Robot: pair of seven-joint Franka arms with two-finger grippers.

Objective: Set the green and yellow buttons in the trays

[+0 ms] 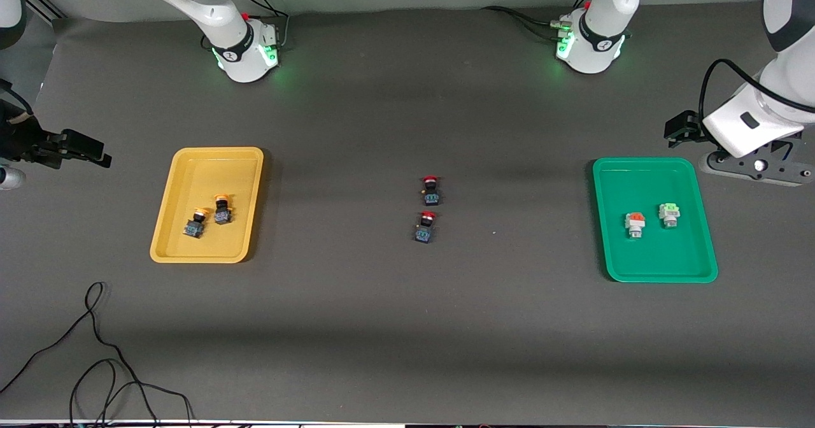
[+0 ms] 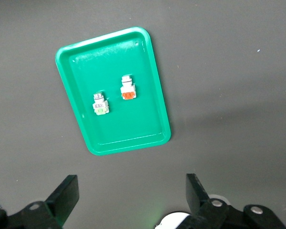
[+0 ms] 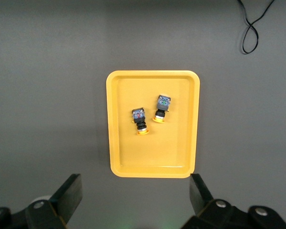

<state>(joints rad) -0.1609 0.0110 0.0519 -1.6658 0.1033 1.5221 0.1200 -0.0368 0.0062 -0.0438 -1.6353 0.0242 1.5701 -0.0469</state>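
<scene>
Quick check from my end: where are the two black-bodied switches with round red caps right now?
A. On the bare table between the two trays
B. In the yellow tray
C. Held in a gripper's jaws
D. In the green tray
A: both black-bodied switches with round red caps lie on the dark grey table, between the shallow yellow plastic tray and the shallow green plastic tray, in neither one.

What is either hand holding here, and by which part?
Nothing. The left hand is open above the table beside the green tray; the right hand is open beside the yellow tray.
</scene>
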